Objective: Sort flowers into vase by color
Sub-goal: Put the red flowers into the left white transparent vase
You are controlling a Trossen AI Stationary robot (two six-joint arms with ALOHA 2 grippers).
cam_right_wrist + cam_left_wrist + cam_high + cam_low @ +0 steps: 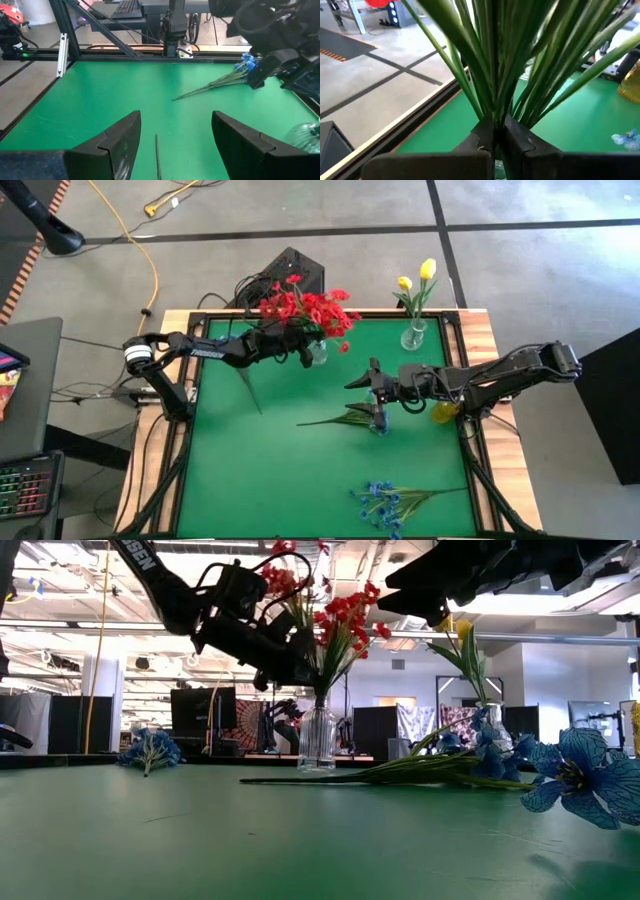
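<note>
Red flowers [305, 308] upright in vase [317, 352], left end effector [303, 352] clamping stems, right end effector [371, 385] open.

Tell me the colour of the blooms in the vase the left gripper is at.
Red blooms, clearest in the high view.

1. Left arm reaches from the left edge of the high view toward upper centre, forearm nearly level across the frame.
2. Left gripper [308, 350] sits at upper centre, jaws pinched tight together; in the left wrist view its fingers [485, 140] meet at bottom centre.
3. Right arm comes in from the right edge, elbow raised at far right, forearm running left.
4. Right gripper [375, 395] hangs just right of centre, jaws spread wide, fingers [120, 145] well apart.
</note>
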